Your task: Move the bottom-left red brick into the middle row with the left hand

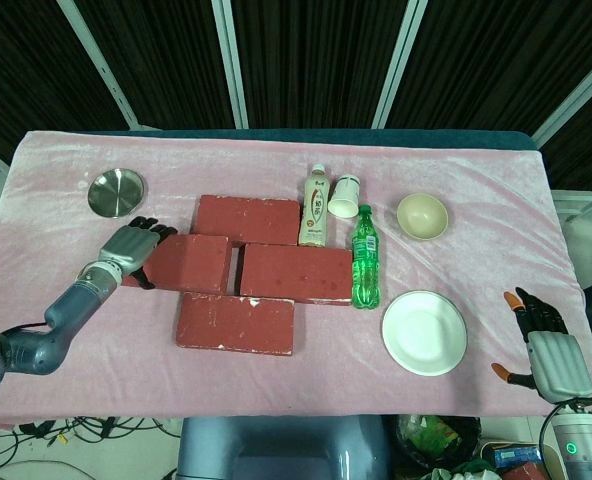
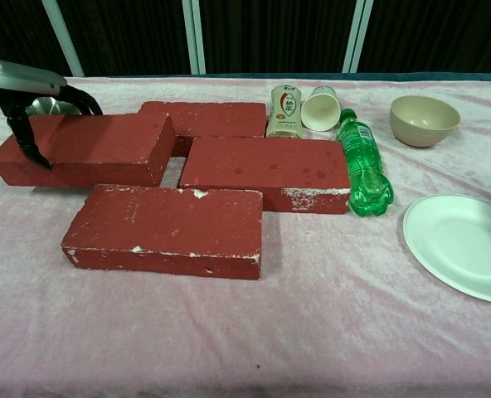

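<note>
So the left hand [image 1: 128, 247] has its fingers [image 2: 20, 137] wrapped around the left end of the red brick [image 1: 188, 263], thumb on the near side and the rest over the far edge. That brick is held just above the pink tabletop [image 1: 96, 330] in the middle row, at about 9 o'clock from the second middle brick [image 1: 296, 273], with a thin gap between the two. In the chest view the same brick [image 2: 88, 148] looks level, with its base just off the cloth.

The back brick [image 1: 248, 219] is at roughly 1 o'clock from the held one and just beside its far corner; can't tell whether they actually touch. The front brick [image 1: 235, 323] lies at about 5 o'clock from it, close by, with pale chipped spots along its edges.

The right hand [image 1: 549, 345] is way off at the tabletop's 4 o'clock corner, holding nothing, fingers loosely apart.

Other stuff: a small metal dish [image 1: 115, 192] at 11 o'clock from the left hand, a beige drink bottle [image 1: 315, 208] lying down just right of the back brick, a paper cup [image 1: 345, 196] tipped on its side next to it, a green bottle [image 1: 366, 258] lying down right against the second middle brick's right end, a tan bowl [image 1: 422, 216] further right, and a white plate [image 1: 424, 332] at 5 o'clock from the green bottle.
</note>
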